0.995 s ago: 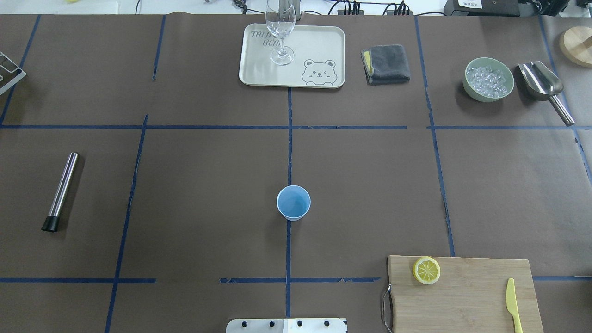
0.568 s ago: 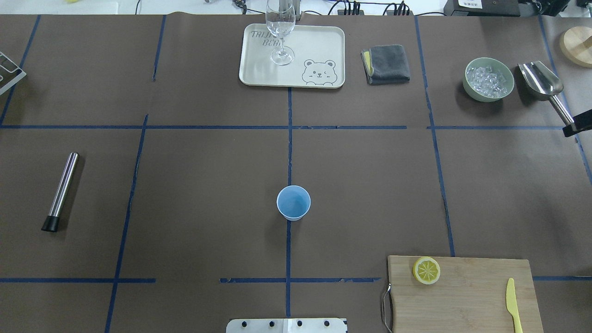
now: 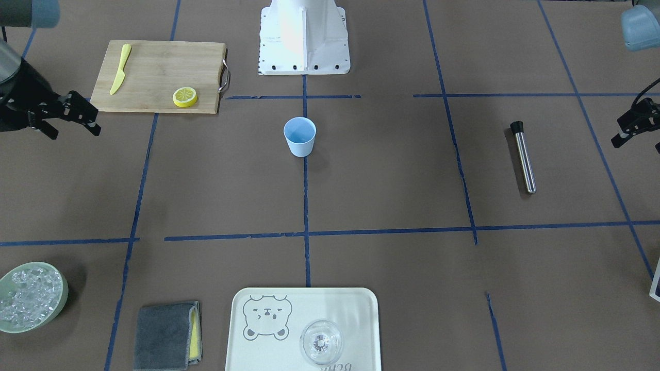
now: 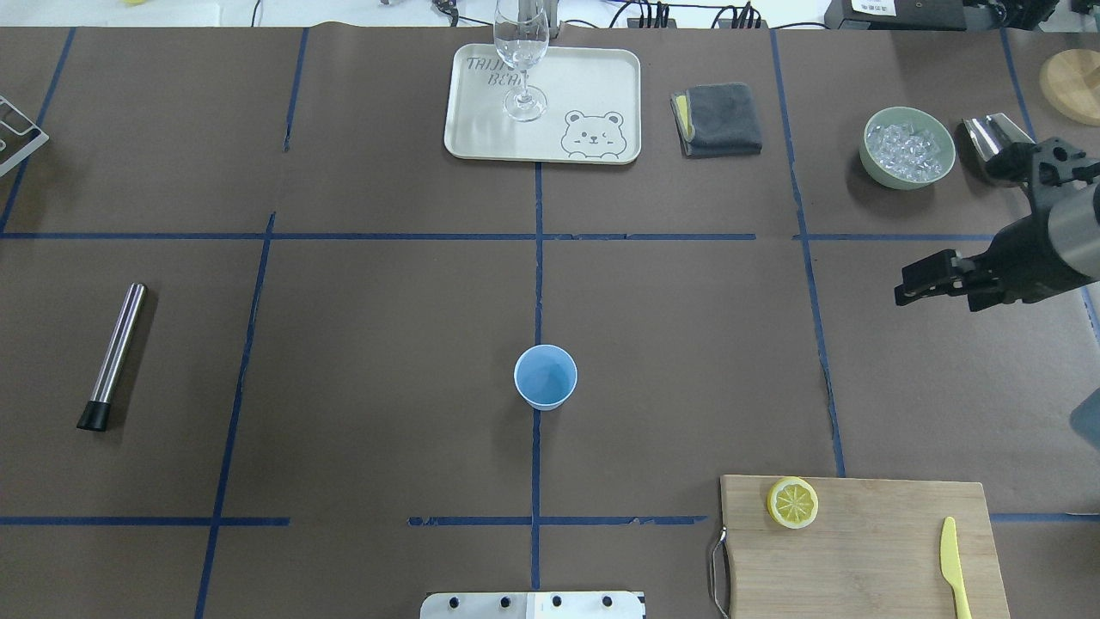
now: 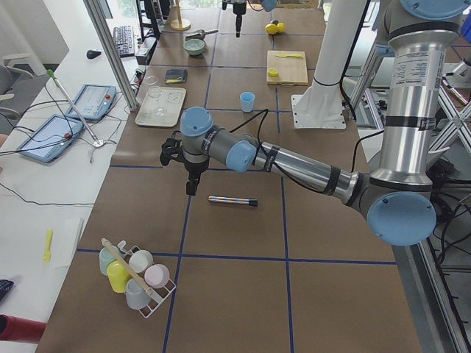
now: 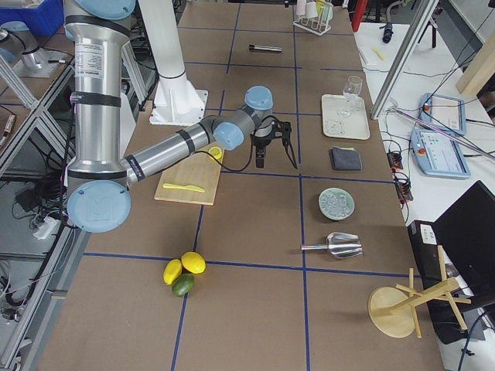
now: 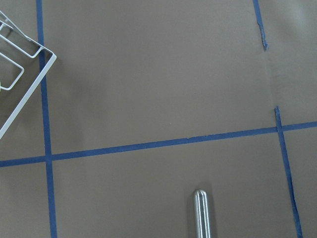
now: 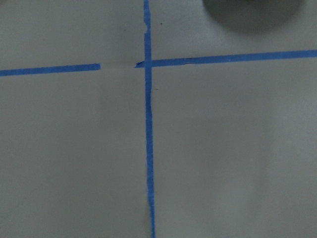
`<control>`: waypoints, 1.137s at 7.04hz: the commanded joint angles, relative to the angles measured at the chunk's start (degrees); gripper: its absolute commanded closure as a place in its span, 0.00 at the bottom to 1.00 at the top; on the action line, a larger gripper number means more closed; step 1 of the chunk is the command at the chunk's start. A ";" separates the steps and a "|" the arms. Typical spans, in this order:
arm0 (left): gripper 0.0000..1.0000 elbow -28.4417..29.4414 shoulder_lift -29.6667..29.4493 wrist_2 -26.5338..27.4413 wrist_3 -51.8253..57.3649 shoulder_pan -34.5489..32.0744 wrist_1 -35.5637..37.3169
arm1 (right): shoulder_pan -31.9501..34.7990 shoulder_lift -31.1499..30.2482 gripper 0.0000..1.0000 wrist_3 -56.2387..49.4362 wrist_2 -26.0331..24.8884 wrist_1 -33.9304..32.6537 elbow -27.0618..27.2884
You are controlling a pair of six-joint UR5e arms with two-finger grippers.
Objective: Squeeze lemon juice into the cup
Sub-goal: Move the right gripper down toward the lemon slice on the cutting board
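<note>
The lemon slice (image 4: 792,503) lies flat on the far left corner of a wooden cutting board (image 4: 868,559); it also shows in the front view (image 3: 184,97). The light-blue cup (image 4: 545,376) stands upright and empty at the table's middle (image 3: 299,135). My right gripper (image 4: 935,297) hangs open and empty at the right side, well beyond the board and far right of the cup; it shows in the front view (image 3: 73,131). My left gripper (image 3: 635,144) is at the table's left end, cut by the frame's edge, apparently open and empty.
A yellow plastic knife (image 4: 952,563) lies on the board. A green bowl of ice (image 4: 908,146) and a metal scoop (image 4: 988,137) sit behind the right gripper. A tray (image 4: 593,77) with a wine glass (image 4: 522,52), a grey cloth (image 4: 718,119) and a steel muddler (image 4: 113,357) also lie here.
My right arm has come into the overhead view from the right edge and moved left and nearer. The cup, lemon slice and other things have not moved.
</note>
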 commanded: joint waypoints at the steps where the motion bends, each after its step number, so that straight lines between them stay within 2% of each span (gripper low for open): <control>1: 0.00 0.06 0.03 0.01 0.10 0.04 -0.07 | -12.87 -0.62 0.00 13.40 -10.20 0.20 6.22; 2: 0.00 0.14 0.03 0.01 0.10 0.04 -0.16 | -21.10 -0.54 0.00 19.20 -17.21 0.20 7.28; 3: 0.00 0.23 0.03 0.01 0.19 0.04 -0.16 | -29.45 -0.54 0.00 24.83 -26.76 0.28 7.56; 4: 0.00 0.41 0.03 0.01 0.27 0.04 -0.16 | -33.37 -0.63 0.00 26.19 -28.69 0.28 7.56; 5: 0.00 0.15 0.03 0.01 0.19 0.04 -0.16 | -37.75 -0.98 0.00 29.25 -33.14 0.28 7.38; 6: 0.00 0.06 -0.06 0.01 0.10 0.04 -0.16 | -38.93 -1.50 0.00 29.36 -33.97 1.50 7.38; 8: 0.00 0.06 0.03 0.10 0.10 0.04 -0.16 | -40.61 -6.84 0.00 29.45 -34.59 12.43 3.63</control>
